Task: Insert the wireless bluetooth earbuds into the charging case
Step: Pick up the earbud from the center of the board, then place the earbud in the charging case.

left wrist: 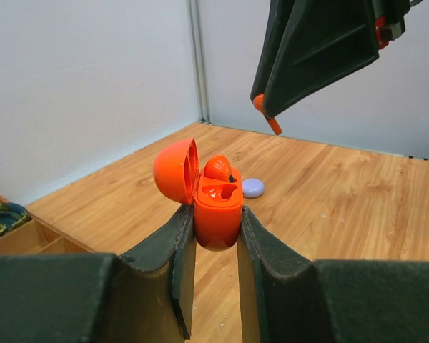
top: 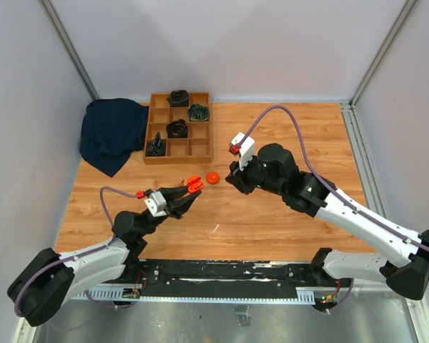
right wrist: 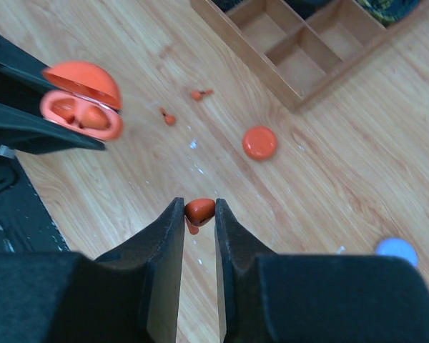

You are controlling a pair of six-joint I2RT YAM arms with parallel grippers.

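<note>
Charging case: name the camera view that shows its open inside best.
Left wrist. The charging case sits close up, clamped between the left fingers, lid open, an earbud seated inside. Right wrist shows it smaller, from above, at the left edge. Top external shows only an orange speck.

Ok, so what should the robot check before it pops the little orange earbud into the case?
1. Charging case open: ok.
2. Left gripper clamped on the case's sides: ok.
3. Right gripper pinching an earbud: ok.
4. Room left in the case: ok, one hollow looks empty.
5. Earbud lined up over the case: not ok, it is off to one side.
6. Earbud turned the right way to fit: cannot tell.
</note>
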